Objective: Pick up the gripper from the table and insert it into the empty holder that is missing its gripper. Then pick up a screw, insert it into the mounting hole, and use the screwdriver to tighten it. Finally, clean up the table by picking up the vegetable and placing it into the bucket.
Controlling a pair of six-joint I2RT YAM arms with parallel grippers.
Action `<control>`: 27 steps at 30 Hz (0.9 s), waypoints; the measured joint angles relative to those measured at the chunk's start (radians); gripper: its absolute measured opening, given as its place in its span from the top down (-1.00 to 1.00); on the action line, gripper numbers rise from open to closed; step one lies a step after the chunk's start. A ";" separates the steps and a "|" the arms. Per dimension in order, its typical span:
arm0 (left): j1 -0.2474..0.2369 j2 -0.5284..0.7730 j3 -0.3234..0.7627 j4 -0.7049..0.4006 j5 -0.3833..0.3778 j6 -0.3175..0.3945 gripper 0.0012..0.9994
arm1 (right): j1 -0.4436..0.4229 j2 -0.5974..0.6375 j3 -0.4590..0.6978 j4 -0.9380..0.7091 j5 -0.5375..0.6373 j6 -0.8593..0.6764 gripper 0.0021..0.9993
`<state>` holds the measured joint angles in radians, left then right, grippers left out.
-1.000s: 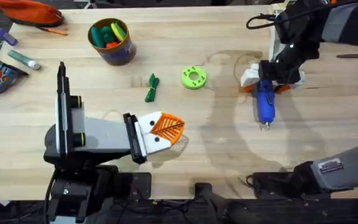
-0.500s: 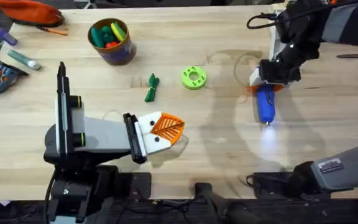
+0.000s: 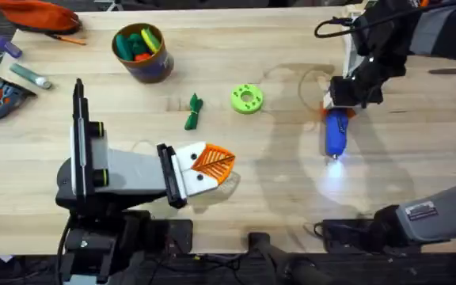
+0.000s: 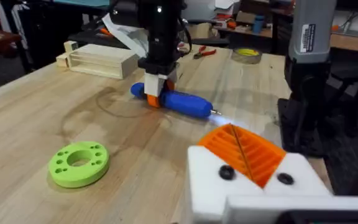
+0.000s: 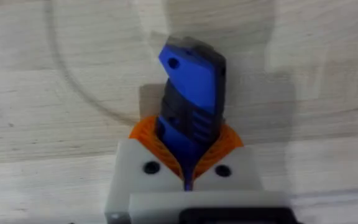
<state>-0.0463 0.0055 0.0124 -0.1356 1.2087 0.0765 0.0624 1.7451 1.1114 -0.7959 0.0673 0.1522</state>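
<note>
The right gripper [image 3: 347,101] sits at about 2 o'clock on the surface [image 3: 291,198], clenched on the blue screwdriver [image 3: 336,133]. Its orange pads [image 5: 148,138] squeeze the tool's body on both sides, near the butt end. The screwdriver lies almost flat, its bit pointing toward 6 o'clock, and a bright spot of light glows on the wood just beyond the tip.

The left gripper [image 3: 206,168] rests low at about 7 o'clock, well apart from the tool; an orange ribbed finger [image 4: 244,151] sits in a white mount, and I cannot tell whether it is released or clenched.

The dark green vegetable [image 3: 193,112] lies on the wood near the centre, just beside a lime-green disc [image 3: 247,99] at its 3 o'clock. The bucket [image 3: 142,52], with coloured pieces inside, stands at about 11 o'clock.
</note>
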 joint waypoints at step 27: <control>0.000 0.000 0.000 0.000 0.000 0.000 0.98 | 0.108 -0.686 0.006 0.035 -0.062 0.004 0.96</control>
<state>-0.0463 0.0054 0.0124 -0.1356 1.2087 0.0765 0.1708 1.0590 1.1175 -0.7606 0.0053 0.1566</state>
